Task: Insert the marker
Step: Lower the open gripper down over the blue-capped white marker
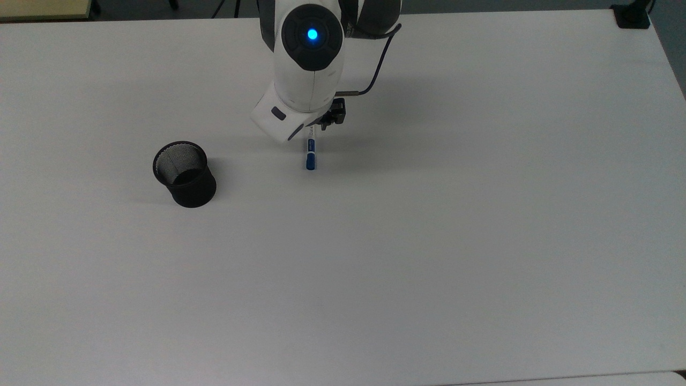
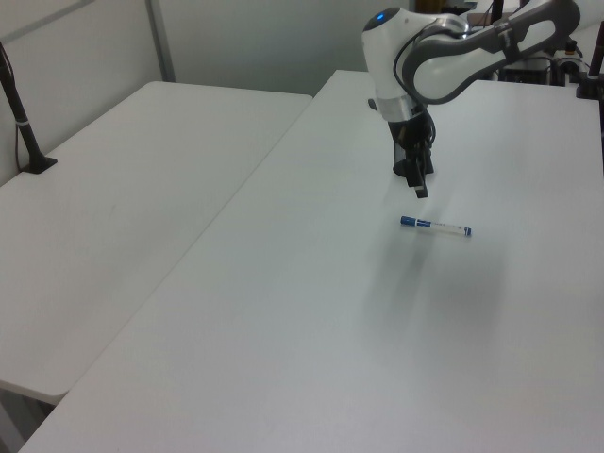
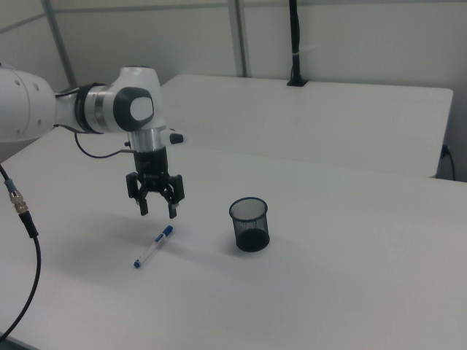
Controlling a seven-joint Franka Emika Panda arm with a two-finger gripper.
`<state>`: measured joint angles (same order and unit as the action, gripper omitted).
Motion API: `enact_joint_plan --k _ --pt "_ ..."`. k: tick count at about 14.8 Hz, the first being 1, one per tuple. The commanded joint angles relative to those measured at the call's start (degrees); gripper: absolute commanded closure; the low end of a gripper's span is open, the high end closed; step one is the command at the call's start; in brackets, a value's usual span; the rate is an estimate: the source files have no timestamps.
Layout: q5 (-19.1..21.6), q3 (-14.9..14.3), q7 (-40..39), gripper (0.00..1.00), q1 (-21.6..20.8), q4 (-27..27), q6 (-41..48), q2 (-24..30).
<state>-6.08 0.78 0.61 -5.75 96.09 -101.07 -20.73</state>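
Note:
The marker (image 1: 310, 154) lies flat on the white table (image 1: 429, 241), its blue cap pointing at the top view's bottom; its upper half is hidden under the arm's white wrist (image 1: 300, 107). In the right view my gripper (image 3: 157, 209) hangs open a little above the marker (image 3: 153, 246), with nothing between its fingers. In the left view the gripper (image 2: 416, 182) hovers just behind the marker (image 2: 435, 226). The black mesh cup (image 1: 185, 174) stands upright at the top view's left of the marker, apart from it, and is also seen in the right view (image 3: 250, 224).
A black clamp (image 1: 632, 16) sits at the table's far right corner in the top view. A second white table (image 2: 123, 208) adjoins at the left view's left. A dark cable (image 3: 22, 219) hangs at the right view's left edge.

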Motion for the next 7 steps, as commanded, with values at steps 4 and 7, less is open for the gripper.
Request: enact_joint_plan --k 4,7 --pt "3.3 -0.3 0.0 0.26 -0.7 2.2 -7.4 -2.6" --pt "3.6 -0.3 0.4 0.34 -0.7 2.3 -9.4 -3.3"
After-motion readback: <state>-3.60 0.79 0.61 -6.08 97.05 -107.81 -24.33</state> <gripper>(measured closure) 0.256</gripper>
